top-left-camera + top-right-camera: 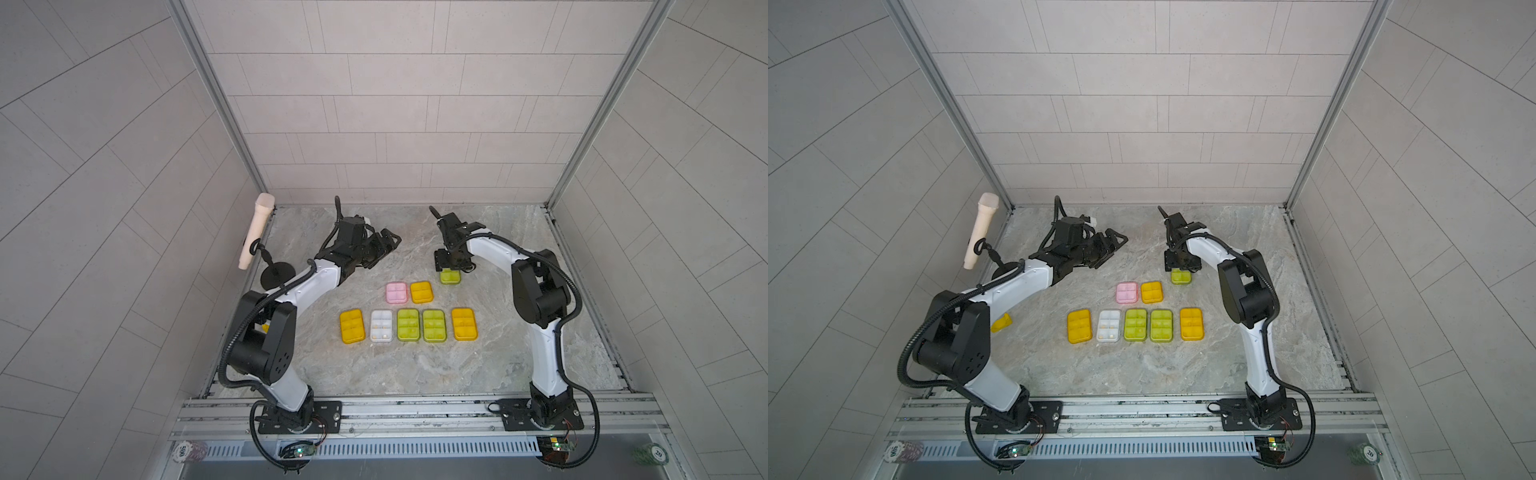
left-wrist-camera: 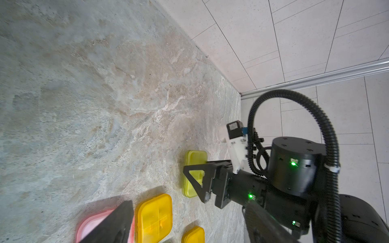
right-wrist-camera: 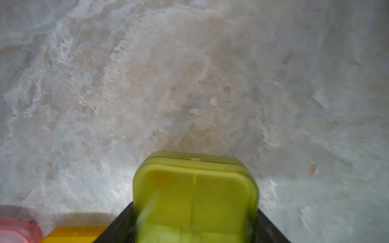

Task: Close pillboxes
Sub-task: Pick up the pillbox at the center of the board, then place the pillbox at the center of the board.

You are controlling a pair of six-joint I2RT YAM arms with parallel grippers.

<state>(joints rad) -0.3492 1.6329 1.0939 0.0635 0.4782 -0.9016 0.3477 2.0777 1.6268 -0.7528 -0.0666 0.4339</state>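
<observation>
one yellow-green pillbox (image 3: 193, 199) squarely between the right jaws

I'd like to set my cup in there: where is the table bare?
The table is bare between the row of five pillboxes and the front rail, and along the back wall. Crowded mid-table: that row, the pink pillbox and orange pillbox behind it, and the yellow-green pillbox in the right gripper.
</observation>
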